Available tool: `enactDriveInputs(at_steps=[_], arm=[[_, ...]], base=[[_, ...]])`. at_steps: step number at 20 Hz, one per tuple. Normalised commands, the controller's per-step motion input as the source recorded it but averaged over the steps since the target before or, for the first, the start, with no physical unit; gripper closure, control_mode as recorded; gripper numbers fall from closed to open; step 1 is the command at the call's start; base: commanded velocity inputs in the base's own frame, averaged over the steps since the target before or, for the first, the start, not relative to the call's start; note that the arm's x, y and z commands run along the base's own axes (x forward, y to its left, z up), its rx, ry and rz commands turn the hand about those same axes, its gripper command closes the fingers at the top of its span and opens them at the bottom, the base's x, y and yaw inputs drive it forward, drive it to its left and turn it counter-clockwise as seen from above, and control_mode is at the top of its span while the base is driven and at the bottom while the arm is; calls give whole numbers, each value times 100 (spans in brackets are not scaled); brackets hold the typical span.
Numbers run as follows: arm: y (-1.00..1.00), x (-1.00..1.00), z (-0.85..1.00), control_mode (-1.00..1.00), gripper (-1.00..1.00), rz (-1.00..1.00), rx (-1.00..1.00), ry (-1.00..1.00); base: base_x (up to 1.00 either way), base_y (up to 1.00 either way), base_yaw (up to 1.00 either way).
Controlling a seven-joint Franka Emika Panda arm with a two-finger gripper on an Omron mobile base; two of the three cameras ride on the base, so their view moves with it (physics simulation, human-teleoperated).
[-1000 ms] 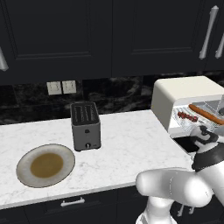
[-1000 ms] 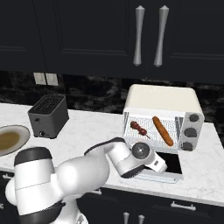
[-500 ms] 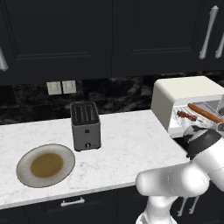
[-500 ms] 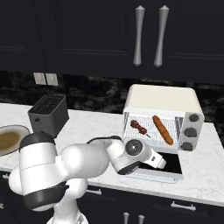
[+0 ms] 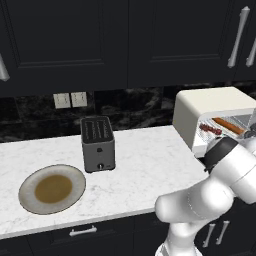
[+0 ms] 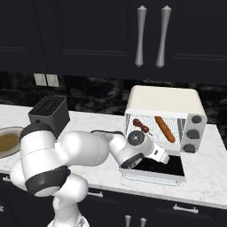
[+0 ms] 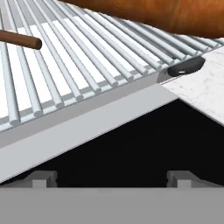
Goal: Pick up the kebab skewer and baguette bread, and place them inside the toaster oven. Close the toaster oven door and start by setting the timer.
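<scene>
Sitting at the right end of the white marble surface [image 6: 208, 168]: 1 cream-white toaster oven [image 6: 164, 98], holding 1 kebab skewer [image 6: 141, 125] and 1 baguette bread [image 6: 164, 129] side by side on the wire rack [image 7: 78, 57], skewer to the left, loaf to the right, apart from each other. Hanging fully down and lying flat in front of the opening: the toaster oven door [image 6: 166, 166], its dark glass facing up. Resting at the left end of the surface: 1 round plate [image 5: 51, 188], brown in the middle and carrying nothing else. Standing between plate and oven: 1 dark-grey slot toaster [image 5: 98, 143], with 2 slots on top.

Reaching low and to the right across the surface: the white arm, elbow bent, wrist lying just over the lowered door in the right base view. Pointing into the oven mouth in the hand view: the gripper [image 7: 111, 177], fingertips [image 7: 41, 178] spread about as wide as possible, gripping nothing, hovering over the dark door glass just short of the rack's front edge. Showing at the top of that view: the skewer's brown stick end on 1 side, the baguette's orange-brown crust on the other.

Mounted on the oven's right front panel: 3 round knobs [image 6: 193, 134], stacked in 1 column.
</scene>
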Motion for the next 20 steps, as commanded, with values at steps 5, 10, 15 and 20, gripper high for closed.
enactDriveInputs(at_steps=[5,10,15,20], arm=[[-9,22,21,-100,-100,0,0,8],[0,19,1,-100,-100,0,0,1],[0,6,0,-100,-100,0,4,0],[3,23,0,-100,-100,-2,3,0]], base=[[0,0,0],[0,0,0],[0,0,0],[0,0,0]])
